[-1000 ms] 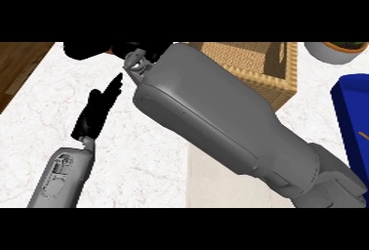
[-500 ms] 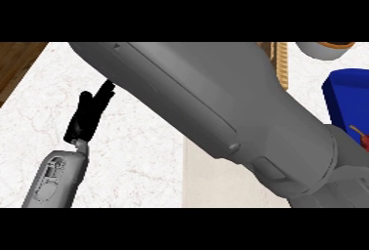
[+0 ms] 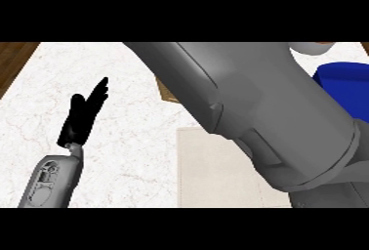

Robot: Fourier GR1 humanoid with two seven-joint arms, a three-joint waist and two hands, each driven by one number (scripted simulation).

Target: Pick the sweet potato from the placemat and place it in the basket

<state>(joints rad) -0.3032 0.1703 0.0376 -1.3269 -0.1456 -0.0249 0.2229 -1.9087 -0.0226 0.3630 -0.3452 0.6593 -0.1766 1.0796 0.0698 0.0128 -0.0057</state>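
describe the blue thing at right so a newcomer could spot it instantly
Start from the big grey right forearm that fills the middle and right of the view over the white marble counter. Just past its right edge sits the blue object, partly hidden. It is the only saturated blue thing here.

Left forearm (image 3: 52, 178): slim light-grey shell, recessed detailing on casing. Black left hand (image 3: 81, 117), slender fingers. Right forearm (image 3: 252, 105): bulky, smooth grey, panel seams.

The big grey right arm (image 3: 252, 112) blocks most of the view, covering the placemat (image 3: 216, 171) partly. The white counter (image 3: 137, 122) around the open left hand (image 3: 81, 117) lies bare.
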